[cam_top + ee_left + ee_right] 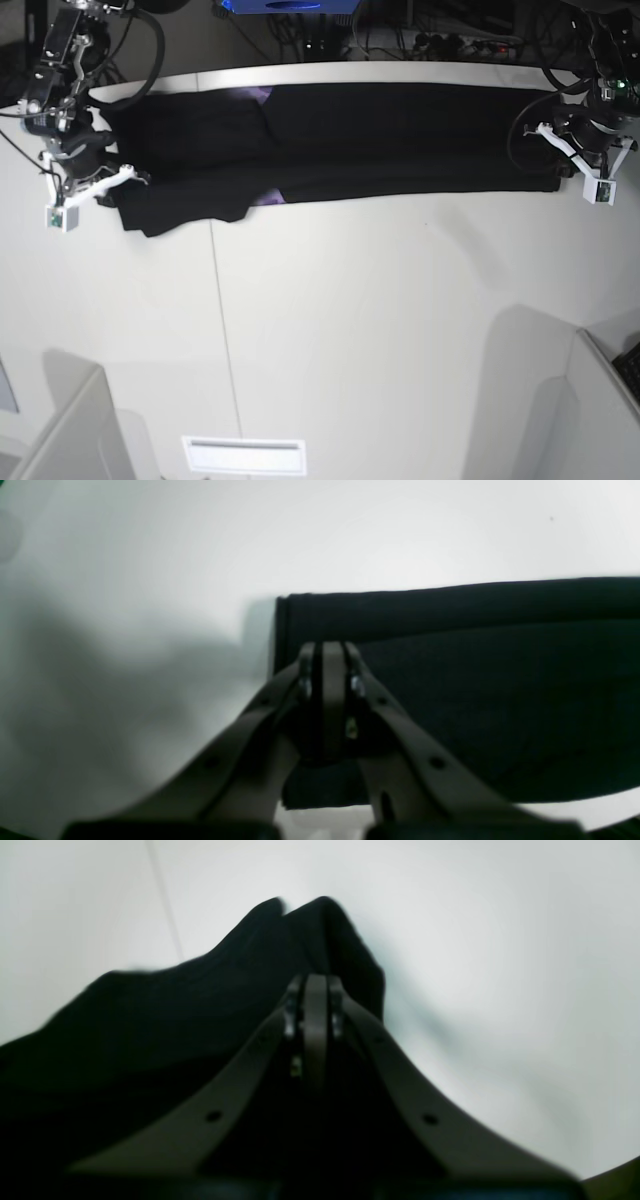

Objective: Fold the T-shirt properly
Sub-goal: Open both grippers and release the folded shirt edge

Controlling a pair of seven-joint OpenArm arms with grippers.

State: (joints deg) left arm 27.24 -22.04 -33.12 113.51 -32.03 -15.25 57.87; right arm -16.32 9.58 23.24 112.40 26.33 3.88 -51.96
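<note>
The black T-shirt [380, 140] lies stretched in a long band across the far side of the white table [380, 320], with bits of purple print [268, 196] peeking out near its middle-left. At the band's right end my left gripper [562, 160] is shut on the T-shirt's corner; the left wrist view shows the closed tips of the left gripper [327, 647] pinching the T-shirt [500, 705] beside a folded hem. At the left end my right gripper [125, 180] is shut on bunched cloth. In the right wrist view the T-shirt [150, 1030] rises in a peak around the right gripper [315, 980].
A thin seam [218, 320] runs front to back across the table. A white slotted plate [243, 455] lies at the near edge, with grey box corners [60, 430] at the bottom left and bottom right. Cables and a blue object [290, 5] crowd the back edge.
</note>
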